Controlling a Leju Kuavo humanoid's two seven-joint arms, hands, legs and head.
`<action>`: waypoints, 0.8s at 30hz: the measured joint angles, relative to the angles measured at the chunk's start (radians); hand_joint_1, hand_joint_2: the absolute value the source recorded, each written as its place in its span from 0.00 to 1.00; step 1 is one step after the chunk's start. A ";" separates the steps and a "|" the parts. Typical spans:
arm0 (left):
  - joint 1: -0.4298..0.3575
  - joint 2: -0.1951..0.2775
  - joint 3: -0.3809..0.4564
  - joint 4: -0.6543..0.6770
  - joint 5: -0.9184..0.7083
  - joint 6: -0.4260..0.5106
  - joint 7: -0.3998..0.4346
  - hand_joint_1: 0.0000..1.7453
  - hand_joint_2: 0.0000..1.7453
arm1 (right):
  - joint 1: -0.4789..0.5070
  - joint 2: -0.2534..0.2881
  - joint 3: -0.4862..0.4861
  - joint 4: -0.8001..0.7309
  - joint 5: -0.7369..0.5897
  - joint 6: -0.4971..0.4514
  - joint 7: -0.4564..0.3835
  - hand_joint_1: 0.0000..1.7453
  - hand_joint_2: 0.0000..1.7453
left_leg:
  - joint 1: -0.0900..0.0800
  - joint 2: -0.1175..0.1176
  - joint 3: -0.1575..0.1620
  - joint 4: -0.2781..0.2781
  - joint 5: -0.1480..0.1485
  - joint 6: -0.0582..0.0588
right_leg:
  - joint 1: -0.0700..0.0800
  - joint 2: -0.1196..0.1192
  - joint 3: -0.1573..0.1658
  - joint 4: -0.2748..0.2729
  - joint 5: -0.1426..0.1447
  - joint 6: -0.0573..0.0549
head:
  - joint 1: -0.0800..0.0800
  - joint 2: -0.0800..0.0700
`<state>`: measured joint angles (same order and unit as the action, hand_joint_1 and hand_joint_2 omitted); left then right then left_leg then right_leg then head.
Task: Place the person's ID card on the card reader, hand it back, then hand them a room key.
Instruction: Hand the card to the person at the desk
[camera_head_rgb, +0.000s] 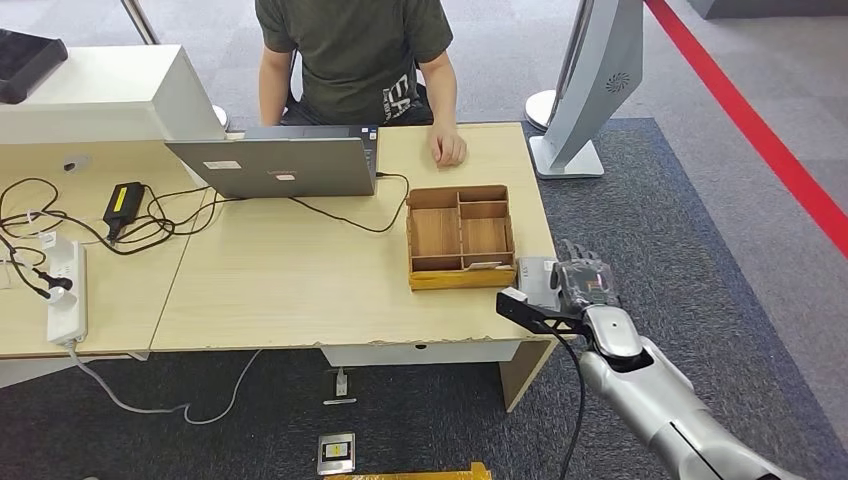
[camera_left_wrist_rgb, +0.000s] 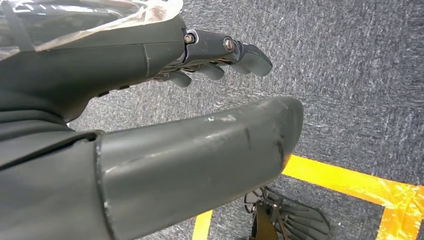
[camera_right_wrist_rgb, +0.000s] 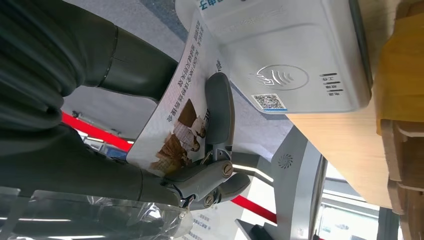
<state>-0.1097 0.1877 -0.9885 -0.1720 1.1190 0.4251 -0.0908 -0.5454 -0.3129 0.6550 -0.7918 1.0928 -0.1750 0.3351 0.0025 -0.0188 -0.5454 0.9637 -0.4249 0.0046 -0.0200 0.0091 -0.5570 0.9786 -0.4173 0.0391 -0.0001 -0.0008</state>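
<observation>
My right hand (camera_head_rgb: 585, 280) hangs at the table's right front corner, beside the white card reader (camera_head_rgb: 537, 272). In the right wrist view the hand (camera_right_wrist_rgb: 60, 130) pinches a white printed card (camera_right_wrist_rgb: 175, 125) between thumb and a finger (camera_right_wrist_rgb: 220, 110). The card's edge lies right by the card reader (camera_right_wrist_rgb: 285, 55), whose contactless mark faces the camera; I cannot tell whether they touch. My left hand (camera_left_wrist_rgb: 150, 125) hangs over grey carpet with thumb and fingers apart and nothing in it. The person (camera_head_rgb: 355, 55) sits across the table, one hand (camera_head_rgb: 448, 148) resting on it.
A wooden compartment tray (camera_head_rgb: 460, 237) stands just left of the reader, with a pale flat thing (camera_head_rgb: 487, 265) in its near slot. A laptop (camera_head_rgb: 275, 165), cables and a power strip (camera_head_rgb: 68, 290) cover the left half. A white stand (camera_head_rgb: 580, 90) rises behind the table's right corner.
</observation>
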 joint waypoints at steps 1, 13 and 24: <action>0.000 0.000 0.000 0.000 -0.001 -0.001 0.000 0.00 0.00 | 0.001 0.002 0.000 0.001 -0.001 -0.002 -0.001 1.00 1.00 | 0.000 0.000 0.000 0.000 0.000 0.000 | 0.000 0.000 0.000 0.000 0.000 0.000 | 0.000 0.000; 0.000 0.001 -0.006 0.000 -0.003 -0.018 -0.002 0.00 0.00 | 0.004 0.005 -0.014 -0.007 0.017 0.022 0.015 1.00 1.00 | 0.000 0.000 0.001 0.000 0.000 0.000 | 0.000 0.000 0.001 0.000 0.001 -0.001 | 0.000 0.000; 0.001 0.007 -0.006 0.000 0.003 -0.019 0.017 0.00 0.00 | -0.080 -0.066 -0.053 -0.245 0.141 0.241 0.076 1.00 1.00 | 0.000 0.001 0.000 0.000 0.001 0.000 | 0.000 0.000 0.000 0.000 0.002 -0.001 | 0.000 0.000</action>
<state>-0.1090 0.1946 -0.9945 -0.1720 1.1215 0.4062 -0.0738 -0.6250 -0.3785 0.6015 -1.0365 1.2339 0.0662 0.4112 0.0024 -0.0183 -0.5452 0.9638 -0.4237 0.0042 -0.0200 0.0093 -0.5569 0.9789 -0.4156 0.0381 -0.0001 -0.0008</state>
